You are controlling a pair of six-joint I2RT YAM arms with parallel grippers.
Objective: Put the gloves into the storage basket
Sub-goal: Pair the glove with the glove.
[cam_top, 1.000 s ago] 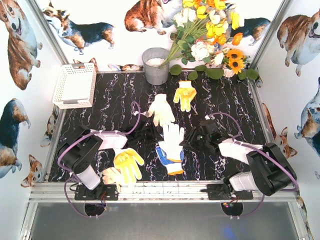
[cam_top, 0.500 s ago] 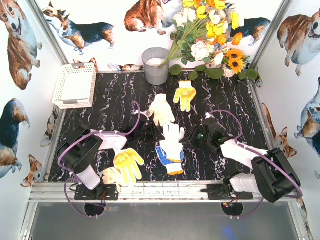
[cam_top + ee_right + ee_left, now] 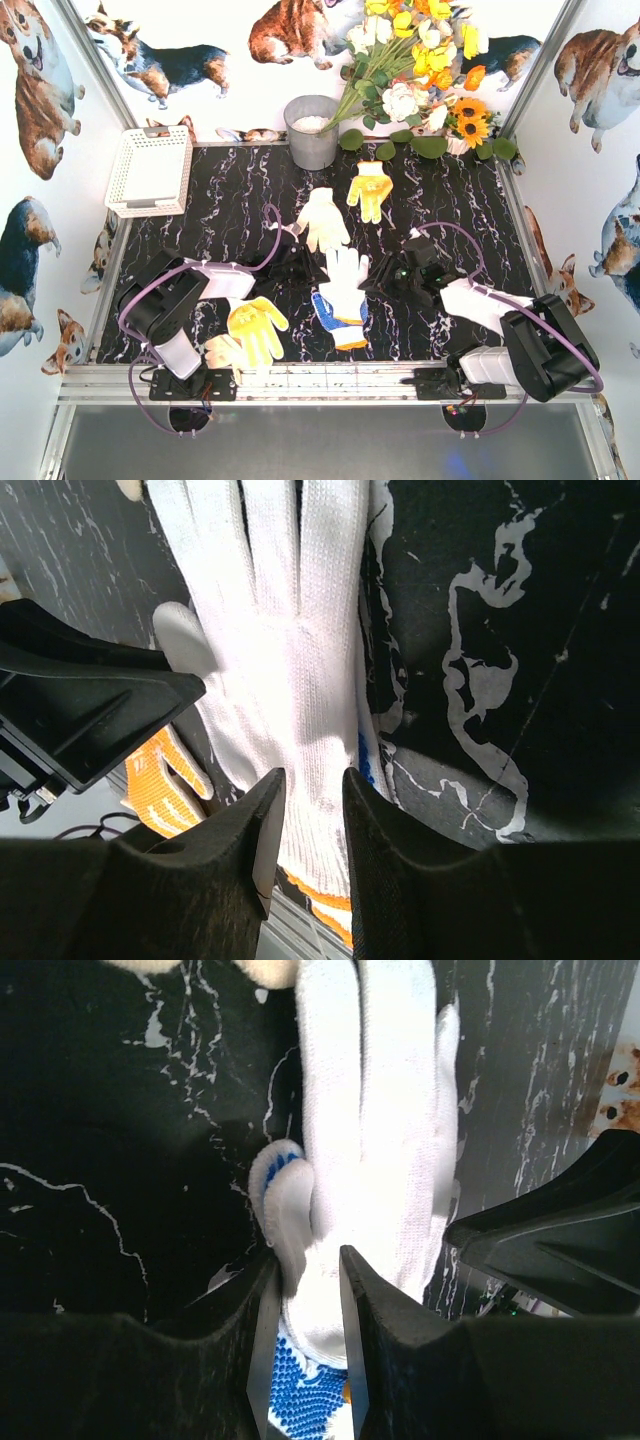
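White knit fabric shows in the narrow gap between the fingers of both claws. The white glove (image 3: pixel 345 272) lies flat at the centre of the black marbled table (image 3: pixel 230 200), its fingers pointing toward the top of the frame. It rests on a blue glove (image 3: pixel 335 318), whose dotted palm and orange cuff show below it.

The left gripper (image 3: pixel 306 1260) comes in from the left of this pair. In its wrist view the two fingers stand close together, slightly open over the lower edge of the white glove. The blue thumb curls just beside the left finger.

The right gripper (image 3: pixel 312 780) comes in from the right. Its fingers are likewise slightly open over the white glove near the cuff end. Each wrist view shows the other claw's black body just across the glove.

The storage basket (image 3: pixel 128 170), white with lattice sides, sits at the upper left edge of the table, well apart from both claws.

The other gloves lie loose on the table:
- A cream glove (image 3: pixel 322 218) lies just above the white and blue pair.
- The far yellow glove (image 3: pixel 370 190) lies above and to the right of the cream one.
- The near yellow glove (image 3: pixel 255 325) lies at lower left beside the left arm.
- A pale glove (image 3: pixel 220 350) is partly tucked under the near yellow one.

A grey bucket (image 3: pixel 312 135) stands at the top centre. Flowers (image 3: pixel 420 60) spread across the upper right.
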